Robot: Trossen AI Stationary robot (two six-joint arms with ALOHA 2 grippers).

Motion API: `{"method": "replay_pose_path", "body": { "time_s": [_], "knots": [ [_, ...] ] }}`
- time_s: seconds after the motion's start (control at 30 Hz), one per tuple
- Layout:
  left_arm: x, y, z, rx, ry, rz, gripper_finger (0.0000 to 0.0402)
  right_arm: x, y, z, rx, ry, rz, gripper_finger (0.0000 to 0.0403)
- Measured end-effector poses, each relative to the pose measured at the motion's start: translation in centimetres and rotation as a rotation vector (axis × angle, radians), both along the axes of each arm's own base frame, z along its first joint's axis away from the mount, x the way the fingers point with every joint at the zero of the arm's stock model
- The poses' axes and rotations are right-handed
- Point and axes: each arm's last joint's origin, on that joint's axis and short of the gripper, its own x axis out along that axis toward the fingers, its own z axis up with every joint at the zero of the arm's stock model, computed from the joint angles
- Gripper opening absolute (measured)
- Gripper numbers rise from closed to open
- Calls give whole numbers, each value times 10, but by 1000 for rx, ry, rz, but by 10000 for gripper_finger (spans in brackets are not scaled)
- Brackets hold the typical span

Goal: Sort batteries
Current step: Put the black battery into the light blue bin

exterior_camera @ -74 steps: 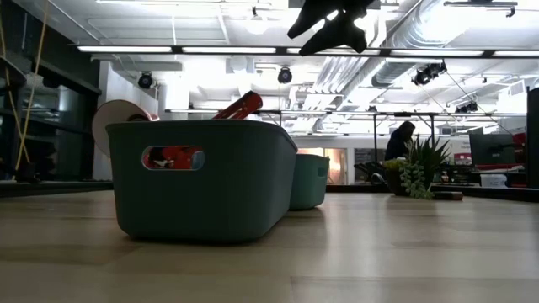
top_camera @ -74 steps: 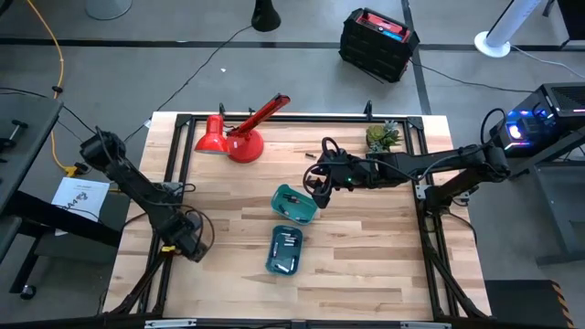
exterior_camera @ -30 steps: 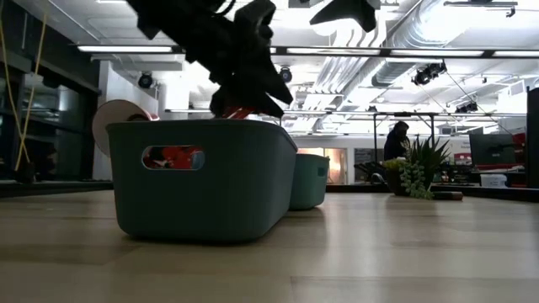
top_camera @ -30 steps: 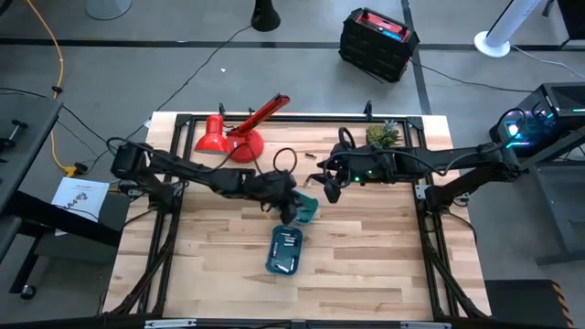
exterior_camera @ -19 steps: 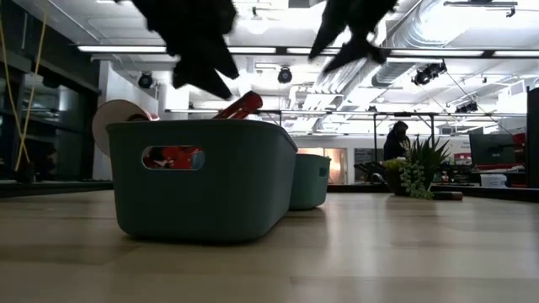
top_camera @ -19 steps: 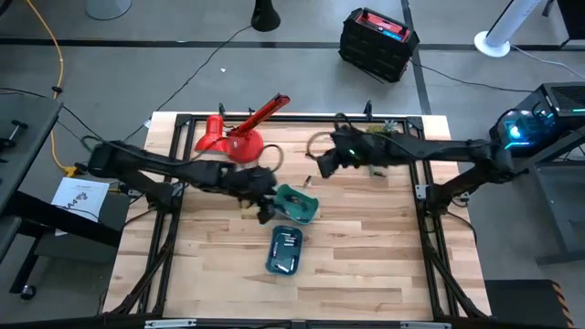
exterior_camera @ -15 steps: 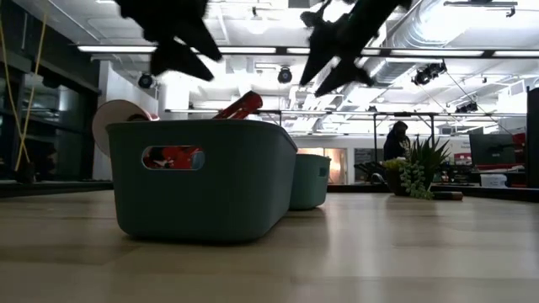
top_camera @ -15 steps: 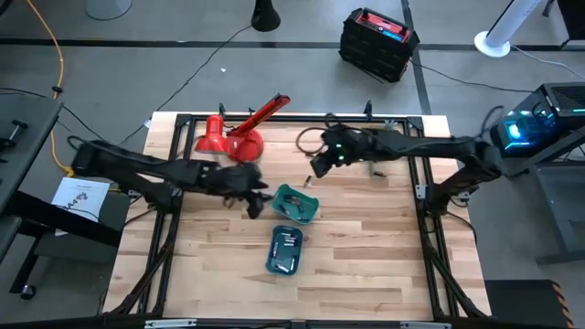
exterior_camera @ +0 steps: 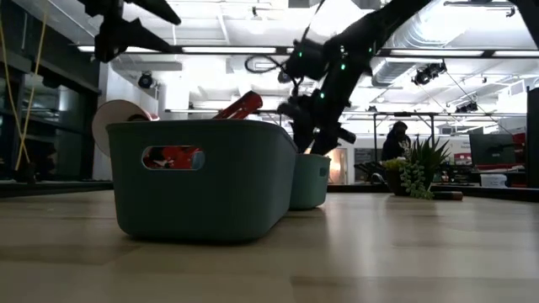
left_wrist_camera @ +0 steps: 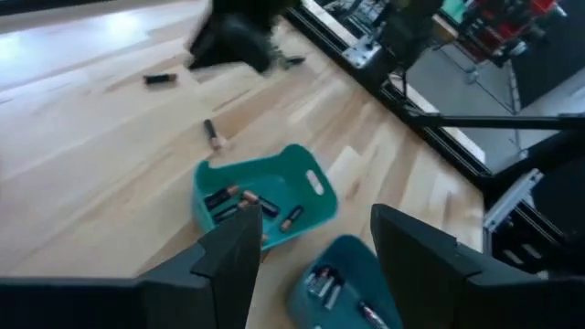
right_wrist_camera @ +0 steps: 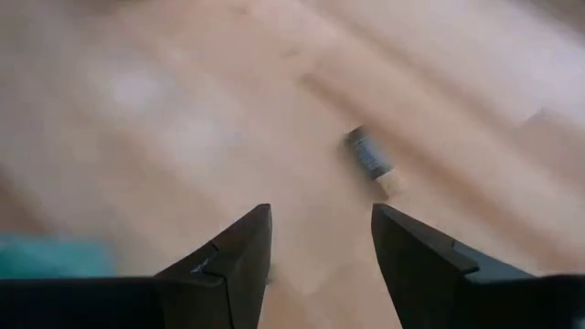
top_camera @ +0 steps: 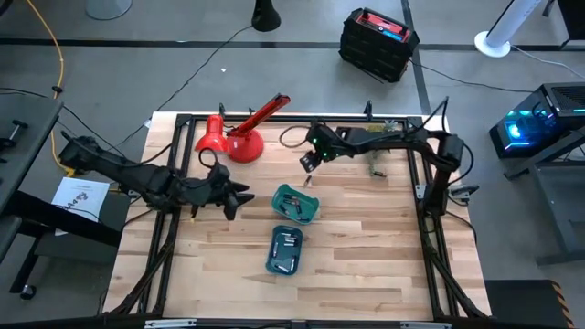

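Observation:
Two teal trays sit mid-table: the far tray (top_camera: 295,203) and the near tray (top_camera: 285,250), each with several small dark batteries (left_wrist_camera: 245,202) lying inside. Loose batteries lie on the wood beyond them (left_wrist_camera: 212,133), (left_wrist_camera: 160,79). My left gripper (top_camera: 234,197) hovers open left of the far tray; its wrist view looks down on both trays (left_wrist_camera: 265,201). My right gripper (top_camera: 308,163) is open and low over the table beyond the far tray, with one loose battery (right_wrist_camera: 370,155) lying just ahead of its fingers.
A red desk lamp (top_camera: 239,137) lies at the far left of the table and a small potted plant (top_camera: 384,135) stands at the far right. A black frame (top_camera: 274,117) rims the table. A person (exterior_camera: 400,139) shows far off in the room.
My left gripper has pulled back from over the far tray toward the table's left edge. My right gripper has swung from right of the far tray toward the far edge and left, and come down close to the table by a loose battery. The trays have stayed put.

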Motion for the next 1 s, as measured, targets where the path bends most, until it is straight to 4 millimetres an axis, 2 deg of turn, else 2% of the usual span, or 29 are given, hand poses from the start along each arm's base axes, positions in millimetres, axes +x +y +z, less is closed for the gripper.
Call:
{"method": "replay_pose_path", "body": {
  "time_s": [0.13, 0.27, 0.63, 0.73, 0.87, 0.9, 1.0],
  "knots": [
    [1, -7, 1, -24, -23, -18, 197, -3, -19, -14, -24, 38, -9, 183],
    [3, -12, -1, -53, -25, -24, 197, 0, -29, -27, -29, 45, 27, 183],
    [5, -17, -4, -107, -29, -4, 197, 11, -30, -68, -12, 107, 76, 176],
    [5, -17, -4, -106, -31, 0, 197, 12, -24, -75, -28, 159, 106, 139],
    [5, -17, -3, -102, -43, 5, 197, 13, -11, -74, -61, 222, 167, 29],
    [6, -18, -2, -97, -55, -3, 197, 12, -7, -72, -59, 238, 197, 19],
    [7, -20, 3, -57, -93, -51, 197, 9, 9, -59, -52, 268, 247, 26]
  ]
}}
